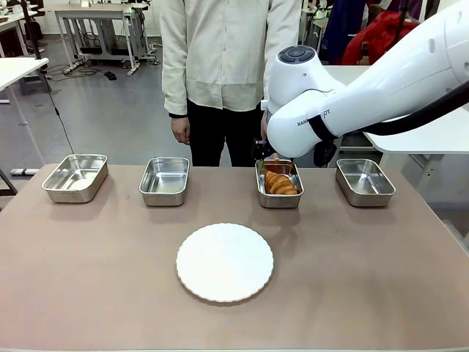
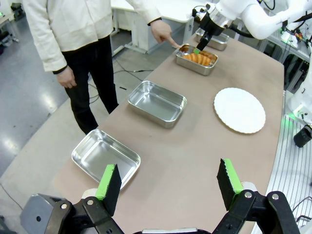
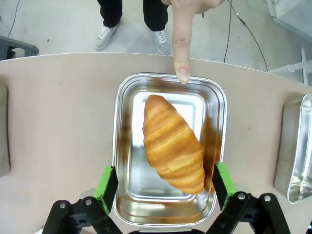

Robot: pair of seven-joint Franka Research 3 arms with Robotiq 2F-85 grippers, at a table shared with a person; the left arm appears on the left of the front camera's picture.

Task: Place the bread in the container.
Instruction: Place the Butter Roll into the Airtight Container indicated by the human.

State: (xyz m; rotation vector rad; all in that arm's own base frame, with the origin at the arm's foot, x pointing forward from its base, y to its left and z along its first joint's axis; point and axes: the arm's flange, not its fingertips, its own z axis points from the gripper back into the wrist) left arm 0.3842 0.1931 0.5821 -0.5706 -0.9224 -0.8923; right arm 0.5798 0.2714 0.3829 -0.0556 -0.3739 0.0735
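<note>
Jaws of right gripper (image 3: 165, 187) spread wide, released: golden-brown ridged croissant (image 3: 173, 145) lies between them in shiny rectangular steel pan (image 3: 123, 146), where person's finger (image 3: 181, 48) points. Left gripper (image 2: 169, 181) likewise open, idle.

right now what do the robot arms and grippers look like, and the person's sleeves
The right arm is glossy white with rounded joints, a grey-blue cap on top, a black band, small dark lettering and a black cable beneath. The left gripper and right gripper have black linkages with silver bolts and bright green pads. The person's sleeve is long and cream, with a dark cuff peeking out below it.
</note>
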